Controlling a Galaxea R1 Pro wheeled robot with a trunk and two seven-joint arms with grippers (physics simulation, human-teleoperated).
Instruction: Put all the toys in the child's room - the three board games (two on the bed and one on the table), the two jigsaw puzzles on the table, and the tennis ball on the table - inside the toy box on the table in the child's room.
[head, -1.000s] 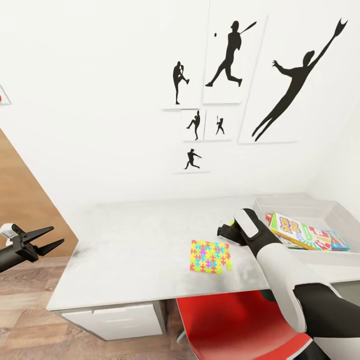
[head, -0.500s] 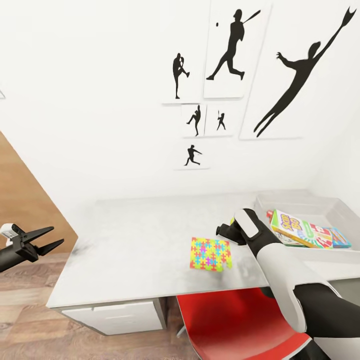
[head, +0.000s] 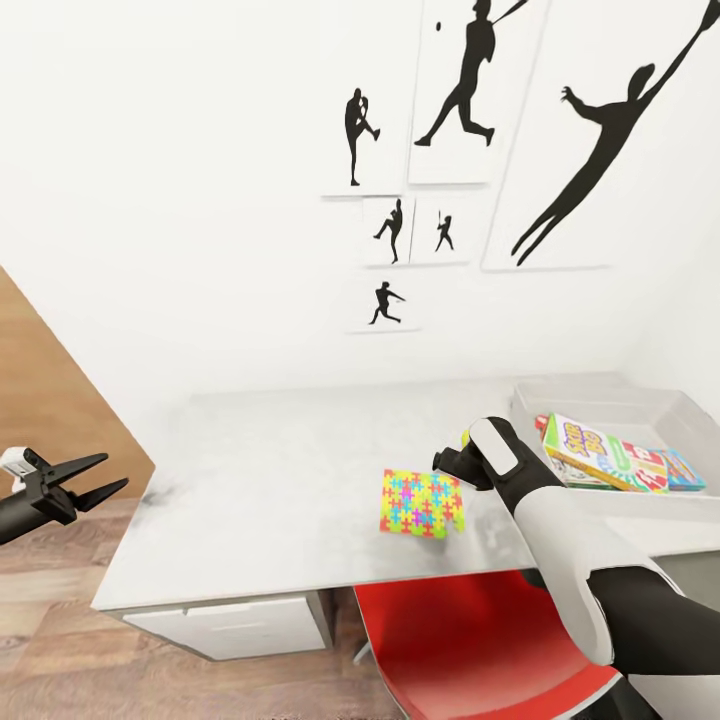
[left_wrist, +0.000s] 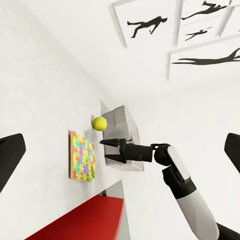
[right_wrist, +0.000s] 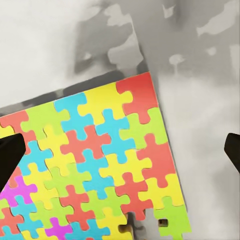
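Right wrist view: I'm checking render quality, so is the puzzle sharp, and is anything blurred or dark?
Right wrist view: jigsaw puzzle crisp, table mottled grey, dark fingertips soft-edged at the frame sides. Head view: even light, no glare, faint shadow under the puzzle.

One readable text shows: the board game (head: 608, 454) lying in the toy box (head: 640, 398) carries the brand "Skip-Bo" in darker letters on a yellow patch at its end nearer the jigsaw; its smaller print seems too blurred to read.
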